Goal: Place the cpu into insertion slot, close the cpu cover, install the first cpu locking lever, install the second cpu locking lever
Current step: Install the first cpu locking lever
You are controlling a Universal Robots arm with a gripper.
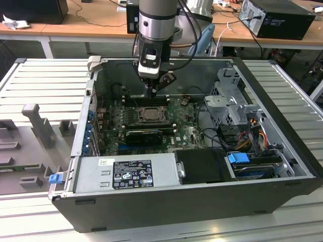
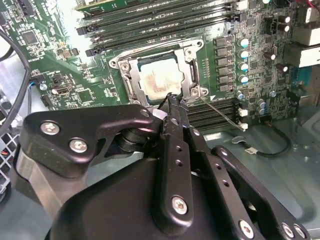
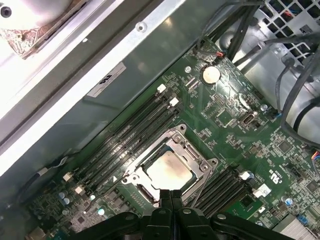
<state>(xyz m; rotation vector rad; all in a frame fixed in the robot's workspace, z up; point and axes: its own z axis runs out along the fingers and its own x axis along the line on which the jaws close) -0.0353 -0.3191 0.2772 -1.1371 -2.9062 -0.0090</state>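
The cpu (image 2: 159, 80) (image 3: 169, 170), a pale beige-silver square, lies flat in the insertion slot (image 1: 150, 115) on the green board. The cpu cover (image 2: 131, 75) (image 3: 192, 150), a silvery frame, lies down around the chip. A thin metal locking lever (image 2: 222, 114) sticks out slantwise from one corner of the socket. My gripper (image 2: 172, 100) (image 3: 171, 196) (image 1: 151, 92) hangs just above the socket's edge, beside the cpu, with its black fingers pressed together and nothing visible between them.
Long black memory slots (image 2: 160, 20) (image 3: 130, 135) flank the socket on both sides. A black expansion card (image 1: 144, 135) lies in front of it, then the power supply (image 1: 131, 174). A drive cage (image 1: 227, 96) and cables (image 1: 242, 131) fill the exterior view's right. Case walls (image 1: 86, 116) enclose everything.
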